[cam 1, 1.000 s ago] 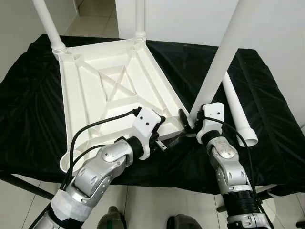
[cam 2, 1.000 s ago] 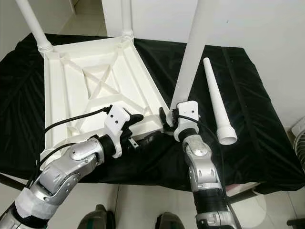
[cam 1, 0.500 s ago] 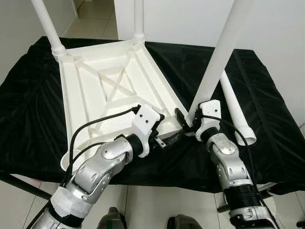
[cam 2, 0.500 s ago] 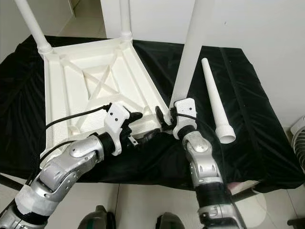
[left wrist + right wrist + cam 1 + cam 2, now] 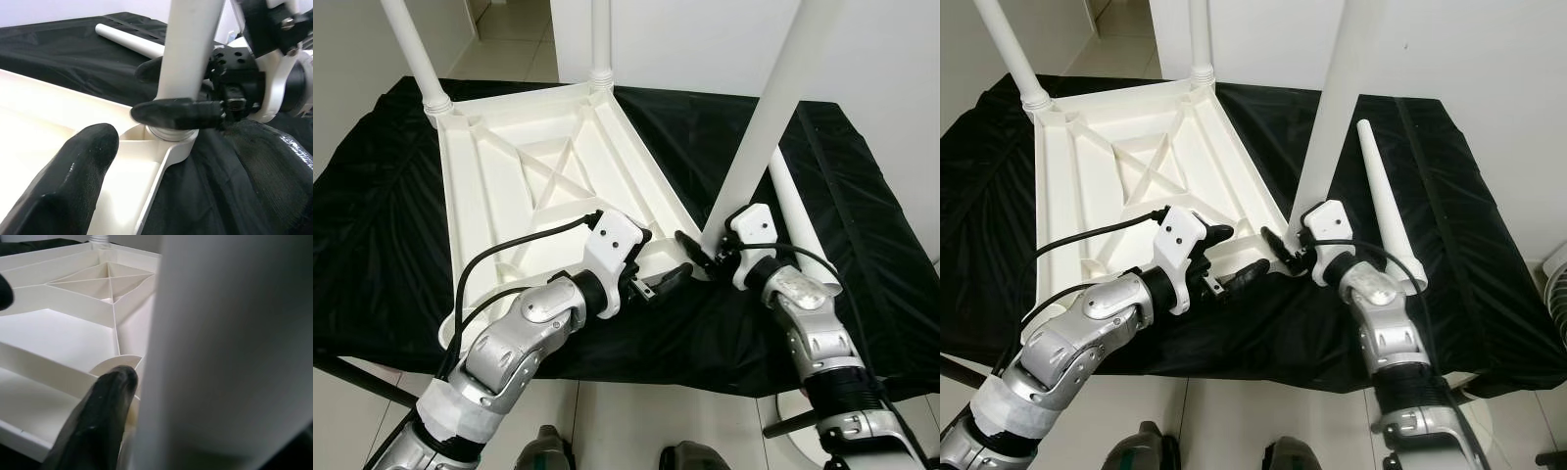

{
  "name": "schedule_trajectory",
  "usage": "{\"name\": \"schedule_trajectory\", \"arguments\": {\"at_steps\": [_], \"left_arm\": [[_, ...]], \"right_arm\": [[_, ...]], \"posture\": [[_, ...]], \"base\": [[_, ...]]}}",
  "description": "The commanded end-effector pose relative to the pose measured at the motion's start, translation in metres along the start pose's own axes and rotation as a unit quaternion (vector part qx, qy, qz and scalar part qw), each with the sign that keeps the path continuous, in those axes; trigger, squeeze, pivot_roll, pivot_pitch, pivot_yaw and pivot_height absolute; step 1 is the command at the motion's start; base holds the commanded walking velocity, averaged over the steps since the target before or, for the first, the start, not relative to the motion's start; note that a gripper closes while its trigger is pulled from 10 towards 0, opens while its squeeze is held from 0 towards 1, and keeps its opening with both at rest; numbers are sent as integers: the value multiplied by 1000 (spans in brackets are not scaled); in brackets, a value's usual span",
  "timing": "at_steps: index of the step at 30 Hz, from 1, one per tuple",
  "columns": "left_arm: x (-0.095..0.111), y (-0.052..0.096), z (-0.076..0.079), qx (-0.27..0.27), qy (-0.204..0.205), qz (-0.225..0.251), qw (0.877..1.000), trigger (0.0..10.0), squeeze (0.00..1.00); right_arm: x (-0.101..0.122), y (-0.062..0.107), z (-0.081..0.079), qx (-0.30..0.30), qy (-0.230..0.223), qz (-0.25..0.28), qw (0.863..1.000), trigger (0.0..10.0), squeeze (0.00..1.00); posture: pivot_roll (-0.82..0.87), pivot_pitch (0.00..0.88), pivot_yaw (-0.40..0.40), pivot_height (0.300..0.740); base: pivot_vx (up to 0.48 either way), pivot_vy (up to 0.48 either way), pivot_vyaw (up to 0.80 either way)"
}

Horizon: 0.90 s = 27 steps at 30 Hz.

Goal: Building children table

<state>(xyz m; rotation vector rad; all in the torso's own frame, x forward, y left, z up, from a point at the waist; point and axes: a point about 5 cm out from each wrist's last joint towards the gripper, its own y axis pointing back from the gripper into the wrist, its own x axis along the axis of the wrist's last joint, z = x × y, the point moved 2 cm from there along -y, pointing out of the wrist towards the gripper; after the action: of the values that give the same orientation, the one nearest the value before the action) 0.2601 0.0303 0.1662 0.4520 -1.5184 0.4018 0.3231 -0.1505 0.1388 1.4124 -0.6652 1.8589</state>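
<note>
Tabletop: I see the white tabletop lying upside down on the black cloth, ribs and a cross brace facing up.
Table: the cloth covers a table whose edge runs just under my arms.
Far legs: two legs stand upright in the far corner sockets, the second one at the other far corner.
Near leg: a third leg rises at a slant from the near right corner socket; in the left wrist view its foot sits in the round collar.
Loose leg: the fourth leg lies flat on the cloth to the right of the tabletop, wide end toward me, well apart from the empty near left corner.
Right gripper: the right gripper is at the base of the slanted leg, one finger against the leg close to the socket. I read its fingers as wrapped around that leg, one on each side.
Left gripper: the left gripper is at the near edge of the tabletop, just beside the same corner. Its fingers are spread apart, one over the white rim, the other out over the black cloth beside the tabletop, grasping nothing.
Arms: both silver arms come up from the bottom of the head views, the two grippers near each other at that corner.
</note>
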Motion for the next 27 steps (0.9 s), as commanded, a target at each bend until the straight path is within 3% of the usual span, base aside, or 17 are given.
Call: {"name": "schedule_trajectory", "arguments": {"at_steps": [1, 4, 13, 14, 16, 19, 20, 23, 25, 27], "left_arm": [[1, 2, 7, -52, 0, -2, 999, 10000, 0], [1, 2, 6, -50, 1, -2, 999, 10000, 0], [1, 4, 8, -46, 5, 0, 999, 10000, 0], [1, 3, 9, -47, 6, 0, 999, 10000, 0], [1, 3, 9, -48, 6, 0, 999, 10000, 0], [1, 2, 10, -48, 7, 0, 999, 10000, 0], [1, 2, 10, -48, 7, 0, 999, 10000, 0], [0, 1, 11, -47, 8, 1, 999, 10000, 0], [0, 0, 11, -47, 9, 2, 999, 10000, 0], [1, 0, 12, -47, 10, 3, 999, 10000, 0]], "right_arm": [[-5, 0, -5, 21, -10, -4, 1000, 0, 0], [-6, 0, -6, 21, -12, -4, 1000, 0, 0], [-11, -1, -3, -57, -55, -5, 997, 0, 0], [-11, -4, 0, -129, -78, -9, 988, 0, 0], [-12, -5, 1, -157, -89, -12, 983, 0, 0], [-13, -5, 5, -253, -90, -25, 963, 0, 0], [-13, -5, 5, -253, -90, -25, 963, 0, 0], [-17, 0, 7, -356, -106, -44, 928, 0, 0], [-19, 1, 3, -386, -120, -50, 913, 0, 0], [-19, 0, 0, -397, -126, -49, 908, 0, 0]], "posture": [[21, 45, 37, 740], [22, 44, 36, 740], [25, 40, 34, 740], [20, 41, 37, 740], [20, 41, 37, 740], [14, 51, 35, 740], [14, 51, 35, 740], [12, 52, 34, 740], [9, 57, 34, 740], [9, 57, 34, 740]], "base": [[0, 0, 0], [0, 0, 0], [0, 0, 0], [0, 0, 0], [0, 0, 0], [0, 0, 0], [0, 0, 0], [0, 0, 0], [0, 0, 0], [0, 0, 0]]}}
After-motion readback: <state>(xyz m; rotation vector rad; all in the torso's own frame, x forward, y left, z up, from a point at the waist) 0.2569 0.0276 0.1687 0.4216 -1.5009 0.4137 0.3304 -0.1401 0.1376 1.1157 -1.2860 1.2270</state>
